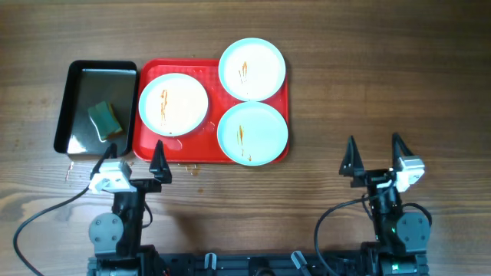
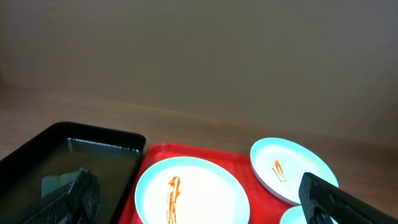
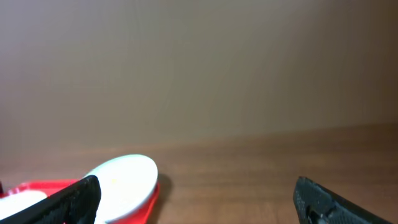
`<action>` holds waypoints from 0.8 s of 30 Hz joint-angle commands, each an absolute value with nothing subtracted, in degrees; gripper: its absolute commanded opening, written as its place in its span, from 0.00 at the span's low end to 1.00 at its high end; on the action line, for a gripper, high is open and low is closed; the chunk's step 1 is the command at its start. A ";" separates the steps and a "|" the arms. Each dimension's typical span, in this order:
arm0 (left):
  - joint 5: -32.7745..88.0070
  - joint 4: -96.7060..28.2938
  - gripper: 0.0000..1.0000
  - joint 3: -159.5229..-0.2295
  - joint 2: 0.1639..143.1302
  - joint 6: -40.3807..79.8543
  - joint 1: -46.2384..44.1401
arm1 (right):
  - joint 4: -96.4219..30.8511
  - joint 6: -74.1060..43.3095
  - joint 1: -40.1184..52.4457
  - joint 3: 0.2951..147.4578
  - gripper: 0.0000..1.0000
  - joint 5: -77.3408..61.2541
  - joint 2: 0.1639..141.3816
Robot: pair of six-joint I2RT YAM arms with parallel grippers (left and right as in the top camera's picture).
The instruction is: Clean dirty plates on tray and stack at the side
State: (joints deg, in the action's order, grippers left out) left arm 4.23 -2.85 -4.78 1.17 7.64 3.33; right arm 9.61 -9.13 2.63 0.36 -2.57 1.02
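Observation:
A red tray (image 1: 211, 70) holds three pale plates with orange-brown sauce streaks: one on the left (image 1: 173, 103), one at the back right (image 1: 252, 69) overhanging the rim, one at the front right (image 1: 252, 133). In the left wrist view the tray (image 2: 245, 174), the left plate (image 2: 191, 193) and the back plate (image 2: 292, 168) show. The right wrist view shows a plate (image 3: 124, 180) on the tray's corner (image 3: 148, 202). My left gripper (image 1: 130, 157) is open and empty just in front of the tray. My right gripper (image 1: 376, 149) is open and empty at the front right.
A black pan (image 1: 96, 107) with shallow liquid and a green-yellow sponge (image 1: 105, 120) stands left of the tray; it also shows in the left wrist view (image 2: 68, 168). Small sauce specks lie on the wood (image 1: 188, 167) in front of the tray.

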 commanded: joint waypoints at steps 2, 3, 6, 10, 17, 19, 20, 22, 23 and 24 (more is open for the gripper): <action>4.95 -10.09 1.00 -17.39 10.59 8.34 3.49 | 11.57 -10.48 2.66 3.09 1.00 -6.63 3.88; 4.97 -12.99 1.00 -21.61 14.61 8.34 3.49 | 11.62 -10.37 2.66 5.23 1.00 -7.46 6.50; 5.34 -20.49 1.00 -34.76 26.74 8.34 3.49 | 11.53 -8.64 2.66 12.78 1.00 -9.72 16.01; 5.34 -38.17 1.00 -56.47 45.43 8.34 3.49 | 7.44 -8.36 2.66 31.14 1.00 -16.99 36.99; 11.81 -62.81 1.00 -85.84 74.41 8.34 3.49 | -29.95 -7.33 2.66 78.08 1.00 -29.71 76.40; 15.79 -60.84 1.00 -85.86 78.13 8.38 3.49 | -34.65 -6.85 2.52 86.37 1.00 -29.58 84.73; 17.17 -60.88 1.00 -85.84 79.13 8.36 3.49 | -31.99 -6.76 2.55 86.26 1.00 -29.19 86.39; 17.47 -60.77 1.00 -85.84 80.64 8.36 3.49 | -29.36 -7.22 2.55 86.21 0.99 -29.78 90.00; 17.61 -58.81 1.00 -85.84 81.03 8.36 3.49 | -28.58 -11.14 2.55 86.19 1.00 -31.79 91.81; 17.76 -58.02 1.00 -85.84 81.21 8.32 3.49 | -26.98 -10.52 2.74 86.19 1.00 -34.48 93.21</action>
